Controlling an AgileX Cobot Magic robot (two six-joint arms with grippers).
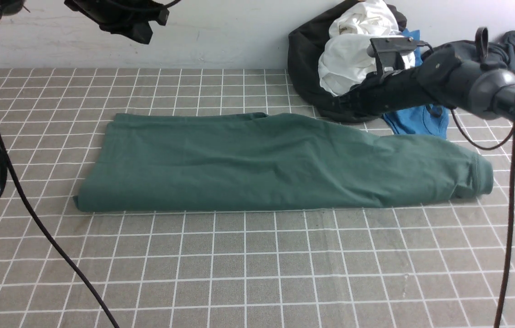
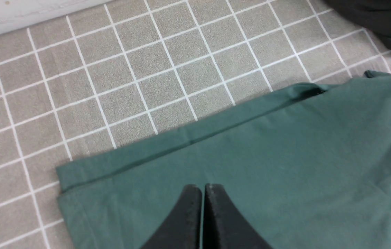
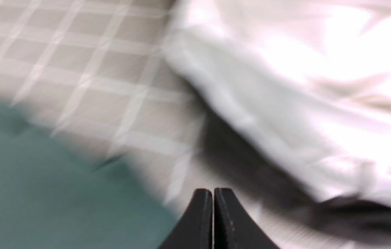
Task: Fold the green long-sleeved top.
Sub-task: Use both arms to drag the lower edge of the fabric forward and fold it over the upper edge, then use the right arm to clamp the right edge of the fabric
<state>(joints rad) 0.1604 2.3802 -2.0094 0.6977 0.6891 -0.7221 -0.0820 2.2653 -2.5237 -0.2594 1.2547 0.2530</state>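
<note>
Green long-sleeved top lies on the surface as a long band, apparently ready for crosswise folding; left end effector and right end effector hang closed, empty.

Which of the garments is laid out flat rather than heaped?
The green long-sleeved top, one folded band; the white garment, blue shirt and black garment sit bunched together.
</note>
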